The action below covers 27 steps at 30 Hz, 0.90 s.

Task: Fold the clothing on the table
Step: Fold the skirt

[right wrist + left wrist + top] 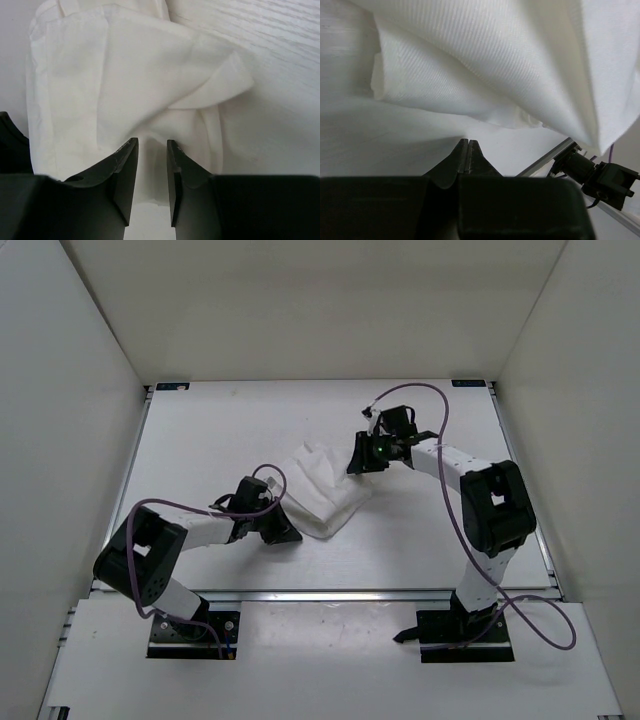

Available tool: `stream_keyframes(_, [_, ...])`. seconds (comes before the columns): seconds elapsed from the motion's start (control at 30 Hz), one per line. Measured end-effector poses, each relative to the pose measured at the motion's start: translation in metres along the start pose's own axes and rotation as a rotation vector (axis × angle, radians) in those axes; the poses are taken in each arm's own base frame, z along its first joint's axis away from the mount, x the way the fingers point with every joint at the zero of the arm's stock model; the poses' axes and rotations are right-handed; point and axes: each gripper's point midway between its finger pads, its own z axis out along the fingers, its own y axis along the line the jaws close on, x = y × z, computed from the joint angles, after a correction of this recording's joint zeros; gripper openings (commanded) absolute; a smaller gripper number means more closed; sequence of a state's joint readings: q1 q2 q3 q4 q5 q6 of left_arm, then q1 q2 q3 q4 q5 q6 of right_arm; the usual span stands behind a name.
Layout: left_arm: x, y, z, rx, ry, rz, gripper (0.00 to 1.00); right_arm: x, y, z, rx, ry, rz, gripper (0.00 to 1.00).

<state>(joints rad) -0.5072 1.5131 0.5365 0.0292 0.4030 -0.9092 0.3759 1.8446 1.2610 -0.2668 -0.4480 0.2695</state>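
Clothing (322,490) lies near the middle of the desk (200,430), a white bundle doubled over on itself into a rough diamond, between my two arms. My left hand (283,530) sits low at the bundle's near-left corner. In its wrist view the fingers (462,156) are clenched flat against each other with nothing between them, and the fabric rises just beyond their tips as a soft rolled fold, not caught in them. My right hand (362,462) hangs at the bundle's far-right corner. From its wrist camera the two fingers (125,167) stand a narrow gap apart, released, and through that gap I see cloth lying under them rather than pinched. I cannot tell whether the tips touch the fabric or hover just over it. From above, both hands are dark shapes that cover the garment's edges, so the overhead picture does not show me how far either is open. The layers of the fold are hard to count: white on white, with only faint shadows and a fine ribbed weave to separate them. At the lower right of the left wrist view a dark piece of hardware (597,177) sits beside a metal rail (545,159), blurred, and I cannot identify it. The garment runs off the top of both wrist views.
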Motion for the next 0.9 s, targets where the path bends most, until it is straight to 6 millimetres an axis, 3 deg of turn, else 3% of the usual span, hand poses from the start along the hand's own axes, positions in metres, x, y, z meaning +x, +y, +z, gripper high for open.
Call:
stream_keyframes(0.1, [-0.007,-0.006,-0.01,0.021,-0.023,-0.011,0.0,0.003,-0.004,-0.009,0.016,-0.012,0.007,0.11])
stream_keyframes(0.17, [-0.018,-0.021,-0.026,0.07,-0.074,0.001,0.0,0.003,-0.005,-0.012,0.026,-0.02,0.003,0.05])
stream_keyframes(0.33, [-0.069,-0.098,-0.097,0.294,-0.316,0.104,0.0,0.005,-0.005,-0.009,0.03,-0.015,-0.002,0.0])
stream_keyframes(0.43, [-0.088,-0.128,-0.114,0.365,-0.383,0.146,0.0,0.017,0.0,-0.001,0.024,0.016,-0.011,0.0])
stream_keyframes(0.57, [-0.079,-0.122,-0.084,0.329,-0.313,0.139,0.0,0.05,0.026,0.012,-0.017,0.092,-0.049,0.0])
stream_keyframes(0.73, [-0.054,-0.089,-0.039,0.227,-0.191,0.103,0.0,0.092,0.048,0.02,-0.058,0.177,-0.069,0.0])
stream_keyframes(0.9, [-0.045,-0.075,-0.025,0.189,-0.145,0.092,0.0,0.129,0.057,0.009,-0.087,0.252,-0.032,0.0])
